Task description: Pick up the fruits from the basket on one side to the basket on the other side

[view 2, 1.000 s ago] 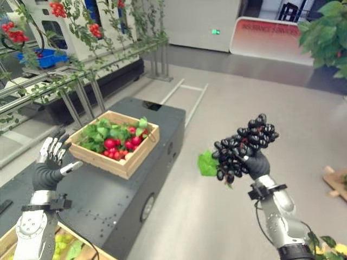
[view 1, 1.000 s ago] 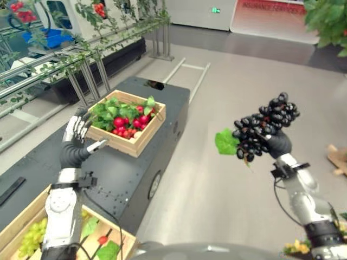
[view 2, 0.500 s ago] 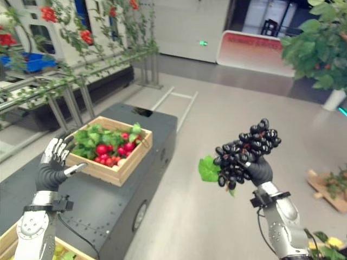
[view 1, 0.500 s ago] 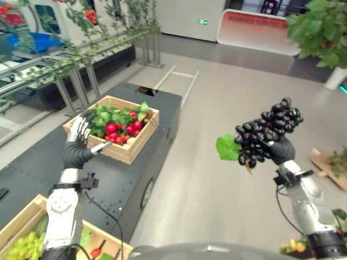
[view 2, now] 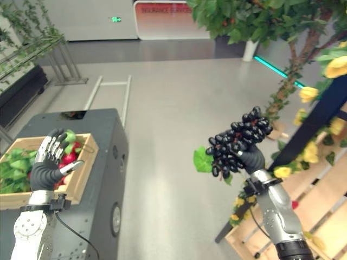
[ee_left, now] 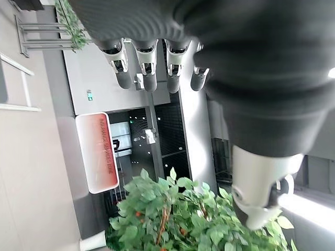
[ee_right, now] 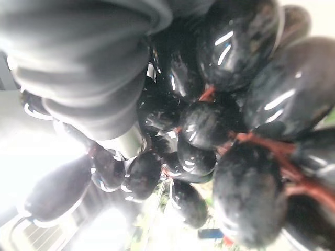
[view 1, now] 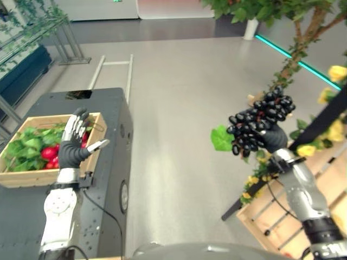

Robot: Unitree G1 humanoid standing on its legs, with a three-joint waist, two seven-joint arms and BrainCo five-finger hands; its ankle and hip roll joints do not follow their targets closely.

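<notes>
One bunch of black grapes (view 1: 259, 123) is sitting in the right hand (view 1: 272, 138), whose fingers are curling round it and gripping it from below; the right wrist view is showing the glossy berries and their reddish stems pressed right against the hand's dark cover. The bunch is hanging in the air over the grey floor (view 1: 173, 97), well apart from both crates, and a single green leaf (view 1: 221, 139) is sticking out from its lower left side. Below and to the right of that hand, a pale wooden crate (view 1: 276, 216) is held above the floor by a rack, with yellow flowers (view 1: 306, 150) and a dark slanting beam (view 1: 320, 122) just beside it; what is lying inside this crate is too little in view to tell. On the other side, the left hand (view 1: 73, 145) is holding nothing, raised with its fingers straight and spread and its thumb pointing off to the side. It is showing in front of a second wooden crate (view 1: 32, 176) that is resting on a black cabinet (view 1: 108, 141) and carrying red fruit (view 1: 47, 153) among green leaves (view 1: 24, 146). Farther off, a leafy tree (view 2: 244, 19) is standing at the far edge of the floor.
</notes>
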